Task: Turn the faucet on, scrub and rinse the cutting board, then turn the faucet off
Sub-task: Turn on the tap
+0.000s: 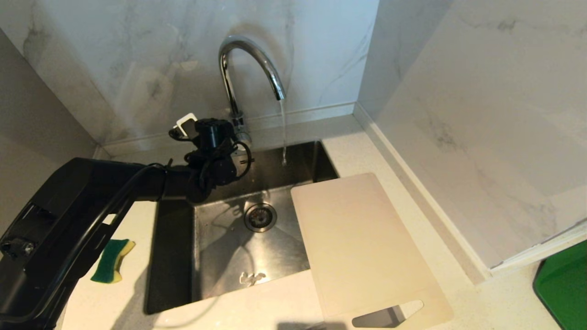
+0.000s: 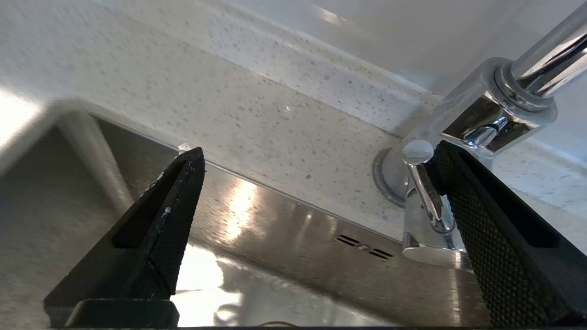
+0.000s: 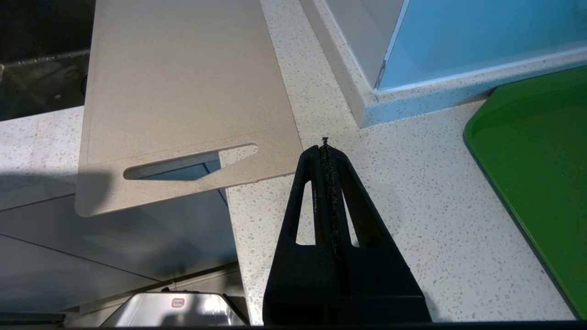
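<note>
Head view: a green-and-yellow sponge (image 1: 112, 260) is seen on the white speckled bench (image 1: 481, 307). Next, the left hand (image 2: 316, 160), spread wide, is set at the tall chrome gooseneck faucet's (image 1: 247, 68) lever (image 2: 424, 183); water is poured into the stainless steel sink (image 1: 220, 256), otherwise bare. Rightward, the beige plastic cutting board (image 1: 362, 243) is laid across its rim. The right hand (image 3: 325, 146) is held closed, empty, above the bench.
</note>
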{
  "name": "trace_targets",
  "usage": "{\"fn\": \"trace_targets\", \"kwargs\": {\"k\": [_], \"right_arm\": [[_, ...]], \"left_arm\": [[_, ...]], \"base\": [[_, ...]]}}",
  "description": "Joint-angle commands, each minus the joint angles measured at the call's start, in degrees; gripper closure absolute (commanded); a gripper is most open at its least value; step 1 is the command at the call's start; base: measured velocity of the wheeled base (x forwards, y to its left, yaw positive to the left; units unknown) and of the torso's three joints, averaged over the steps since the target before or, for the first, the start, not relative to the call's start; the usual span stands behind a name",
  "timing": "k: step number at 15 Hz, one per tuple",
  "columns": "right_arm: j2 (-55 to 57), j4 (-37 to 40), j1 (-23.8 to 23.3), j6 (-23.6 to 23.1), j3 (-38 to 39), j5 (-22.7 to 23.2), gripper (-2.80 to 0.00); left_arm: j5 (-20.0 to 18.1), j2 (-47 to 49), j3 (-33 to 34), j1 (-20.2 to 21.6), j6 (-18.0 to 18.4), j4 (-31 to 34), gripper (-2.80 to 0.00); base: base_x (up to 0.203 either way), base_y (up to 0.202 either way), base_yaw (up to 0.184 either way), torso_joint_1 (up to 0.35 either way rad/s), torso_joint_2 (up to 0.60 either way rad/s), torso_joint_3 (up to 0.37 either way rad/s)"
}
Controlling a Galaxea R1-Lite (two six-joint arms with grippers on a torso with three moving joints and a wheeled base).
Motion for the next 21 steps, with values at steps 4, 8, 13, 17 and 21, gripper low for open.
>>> {"fn": "trace_targets", "kwargs": {"k": [4,8,13,17,21], "right_arm": [[0.00,-0.02,0.00,0.04,0.04,0.00,0.00],[0.00,-0.02,0.00,0.04,0.05,0.00,0.00],[0.00,-0.02,0.00,-0.04,0.08,0.00,0.00],[0.00,-0.02,0.00,0.04,0.09,0.00,0.00],[0.00,-0.02,0.00,0.04,0.02,0.00,0.00]], "left_arm": [[-0.28,0.00,-0.21,0.82,-4.22,0.44,-2.80],[0.03,-1.78,-0.09,1.17,-7.74,5.15,-2.80],[-0.41,-6.37,0.90,-0.08,-20.41,21.89,-2.80],[-0.46,-6.75,1.72,-0.11,-22.05,23.65,-2.80],[-1.87,-8.18,1.22,-0.11,-21.43,23.55,-2.80]], "base": [[0.000,0.000,0.000,0.000,0.00,0.000],[0.000,0.000,0.000,0.000,0.00,0.000],[0.000,0.000,0.000,0.000,0.00,0.000],[0.000,0.000,0.000,0.000,0.00,0.000],[0.000,0.000,0.000,0.000,0.00,0.000]]}}
